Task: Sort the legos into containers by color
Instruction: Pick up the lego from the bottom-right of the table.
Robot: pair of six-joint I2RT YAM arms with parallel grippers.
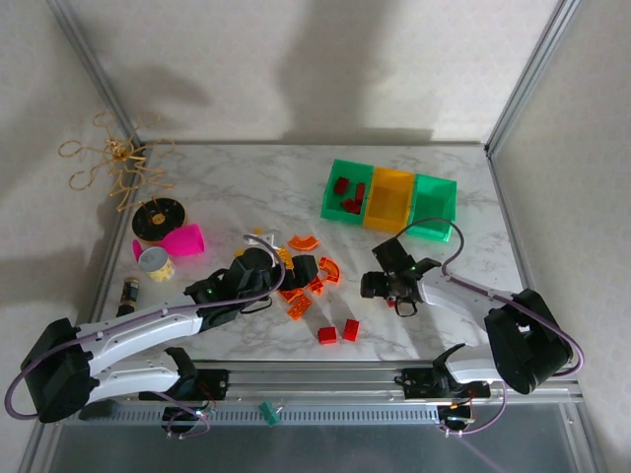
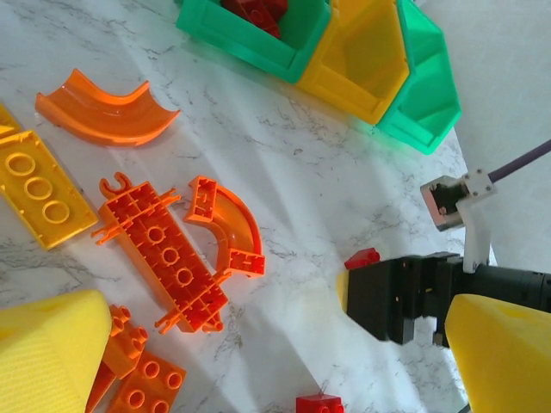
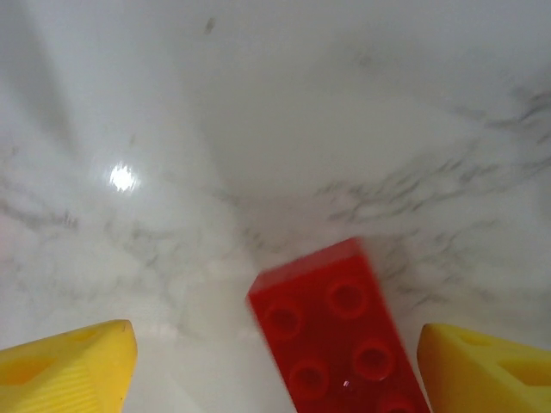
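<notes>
The right jaws stand released astride a small red rectangular plastic brick [image 3: 344,335] lying skewed and off-centre between them, so closing may twist it away.

Left pincer [image 2: 275,344] and right pincer [image 3: 275,344] seemingly spread.

My overhead camera looks down from above and behind over the white marbled tabletop [image 1: 246,187]. My left wrist camera looks down on orange plastic pieces and, at the top of its view, the joined green and orange-yellow plastic bins [image 2: 344,82], shared with overhead. My right wrist camera looks closely down on a red studded plastic brick [image 3: 344,344].
</notes>
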